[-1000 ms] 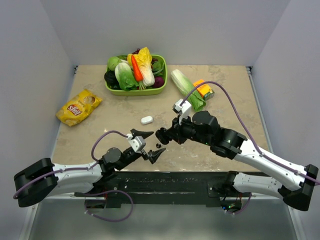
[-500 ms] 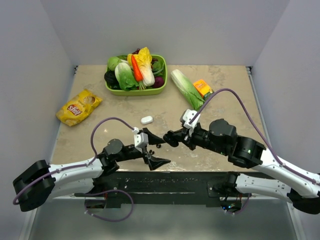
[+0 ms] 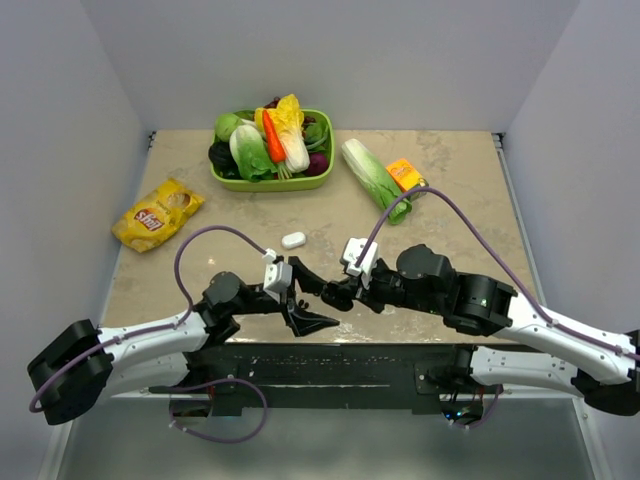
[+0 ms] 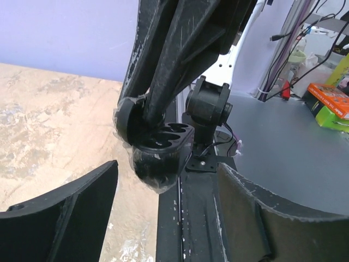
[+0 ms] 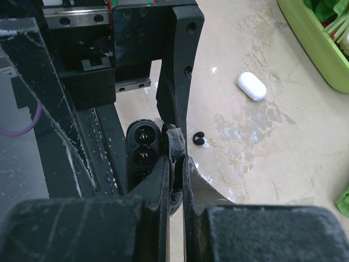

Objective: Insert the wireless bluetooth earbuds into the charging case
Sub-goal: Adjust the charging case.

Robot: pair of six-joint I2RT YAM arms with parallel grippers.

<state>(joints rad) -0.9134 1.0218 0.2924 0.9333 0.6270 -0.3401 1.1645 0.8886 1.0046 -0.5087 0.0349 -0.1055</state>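
Near the front edge of the worktop point(image 3: 450, 230), the right gripper point(image 5: 175, 161) had come nearer over the last second. It had carried the black case point(image 4: 162, 143) into the gap of the left gripper point(image 3: 326, 304). The right jaws were pressed together on a thin part of the case, probably its hinged lid, though the wrist view was too crowded to be sure. The left jaws, fully wide a moment before, had begun to narrow. They stood spread on either side of the case, touching neither flank. I judged this a hand-over or a bracing hold: once the left arm steadied the case, the right would be free to fetch a bud.

The case was open, and its wells showed nothing in them. A black bud point(image 5: 200, 140) lay on the worktop just beyond the case, so no insertion had been made. A white pod point(image 3: 293, 240) sat farther off; what it held could not be told. At the far side the green basket point(image 3: 265, 184) was heaped with vegetables.
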